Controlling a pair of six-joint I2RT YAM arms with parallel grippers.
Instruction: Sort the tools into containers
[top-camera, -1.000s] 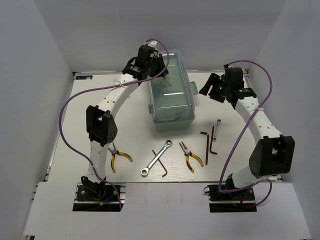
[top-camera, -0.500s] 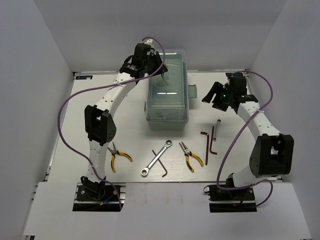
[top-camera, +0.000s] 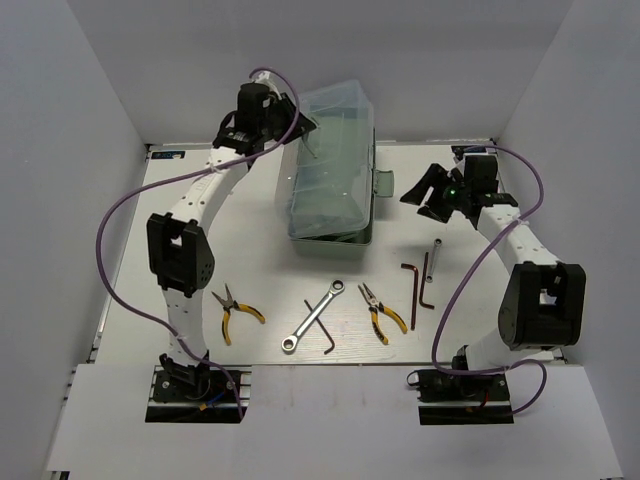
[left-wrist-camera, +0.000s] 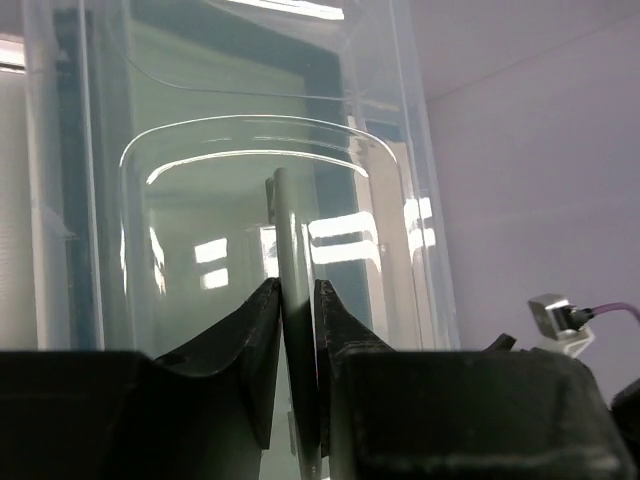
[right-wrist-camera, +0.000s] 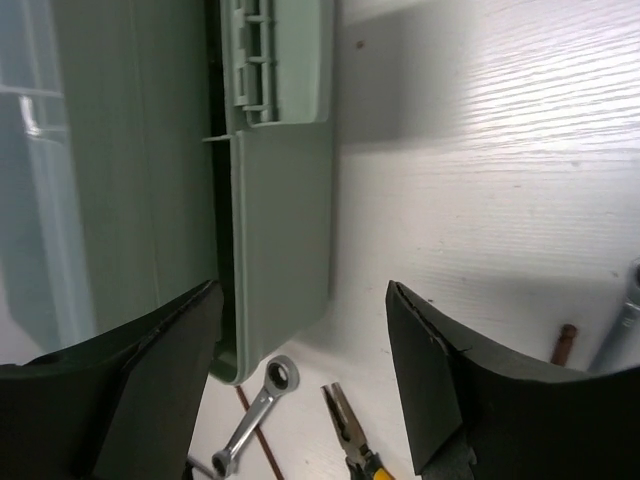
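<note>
The mint-green toolbox (top-camera: 330, 205) stands at the back middle, its clear lid (top-camera: 335, 115) raised at a tilt. My left gripper (top-camera: 303, 140) is shut on the lid's thin handle (left-wrist-camera: 292, 250), which runs up between its fingers (left-wrist-camera: 250, 340). My right gripper (top-camera: 425, 192) hangs open just right of the box's latch (top-camera: 383, 183), holding nothing; the box's wall (right-wrist-camera: 285, 230) lies beside its left finger (right-wrist-camera: 150, 385). On the table lie two pliers (top-camera: 236, 313) (top-camera: 382, 311), a ratchet wrench (top-camera: 314, 316), three hex keys (top-camera: 324, 328) (top-camera: 418, 286) and a small silver rod (top-camera: 434, 256).
White walls close in the table at the back and on both sides. The arm bases (top-camera: 195, 385) (top-camera: 465, 385) sit at the near edge. All loose tools lie in a row in front of the box.
My left gripper has pulled up and to the left with the handle, swinging the lid up from flat. The box slid a little left. The right gripper dropped slightly toward the latch.
</note>
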